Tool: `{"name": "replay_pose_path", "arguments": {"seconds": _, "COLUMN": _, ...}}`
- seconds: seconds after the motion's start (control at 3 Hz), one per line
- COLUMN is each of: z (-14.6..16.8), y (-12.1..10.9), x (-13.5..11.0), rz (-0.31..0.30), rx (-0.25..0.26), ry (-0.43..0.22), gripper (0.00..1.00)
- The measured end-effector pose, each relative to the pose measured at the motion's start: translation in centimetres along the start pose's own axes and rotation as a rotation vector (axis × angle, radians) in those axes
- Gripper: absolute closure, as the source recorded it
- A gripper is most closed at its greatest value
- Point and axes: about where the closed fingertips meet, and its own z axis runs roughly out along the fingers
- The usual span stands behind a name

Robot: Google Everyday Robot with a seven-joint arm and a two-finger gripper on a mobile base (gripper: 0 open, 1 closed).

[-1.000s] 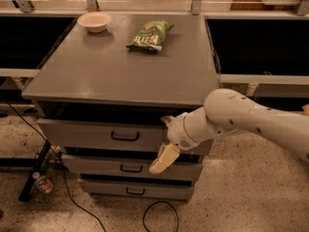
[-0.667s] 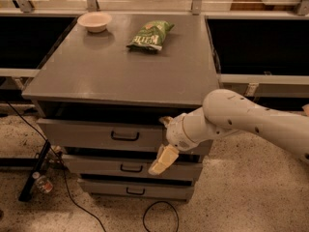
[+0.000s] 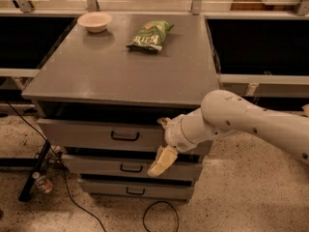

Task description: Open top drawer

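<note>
The gripper [image 3: 163,150] hangs against the top drawer [image 3: 82,131], near its lower edge; it is spread wide open. The bar handle [image 3: 125,136] sits beside it, toward the drawer's centre. Closing here would likely miss the handle, or snag the middle drawer [image 3: 96,165] just below.

My arm [image 3: 260,124] reaches in from the right edge, its white links running leftward past a rounded joint. My wrist [image 3: 181,132] bends downward at the near middle, and my gripper [image 3: 162,159] hangs below it, angled down and left.
</note>
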Motion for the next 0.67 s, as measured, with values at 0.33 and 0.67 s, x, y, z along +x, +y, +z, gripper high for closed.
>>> {"name": "replay_pose_path", "arguments": {"seconds": 0.33, "z": 3.25, "y": -2.35, "x": -1.38, "rz": -0.008, "rx": -0.083, "ry": 0.061, "gripper": 0.00}}
{"name": "replay_pose_path", "arguments": {"seconds": 0.67, "z": 3.31, "y": -2.34, "x": -1.48, "rz": -0.010, "rx": -0.084, "ry": 0.061, "gripper": 0.00}}
